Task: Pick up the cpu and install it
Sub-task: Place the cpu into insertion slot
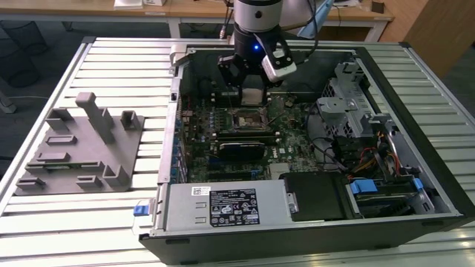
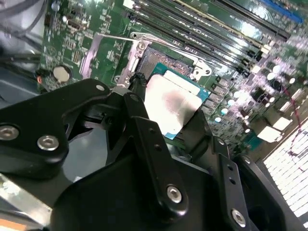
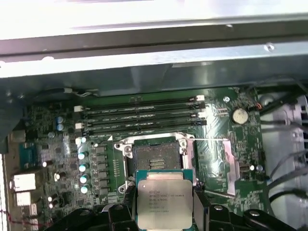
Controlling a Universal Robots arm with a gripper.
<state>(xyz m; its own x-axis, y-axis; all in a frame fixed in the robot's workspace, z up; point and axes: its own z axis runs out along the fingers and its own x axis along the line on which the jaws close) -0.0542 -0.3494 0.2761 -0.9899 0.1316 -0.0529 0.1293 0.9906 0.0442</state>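
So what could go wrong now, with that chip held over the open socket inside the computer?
1. The hand grips the cpu only by two opposite edges; if it slipped, the chip could drop onto the motherboard.
2. The socket lies open close by; lowered tilted or off-centre, the cpu might catch the metal frame or harm the contacts.
3. The opened hold-down plate sits right beside the socket, so the hand could bump it.

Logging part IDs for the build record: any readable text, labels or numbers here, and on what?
cpu lid: printed lines, too blurred to read.
power supply label: dense print, too small to read.
white sticker beside it: too small to read.
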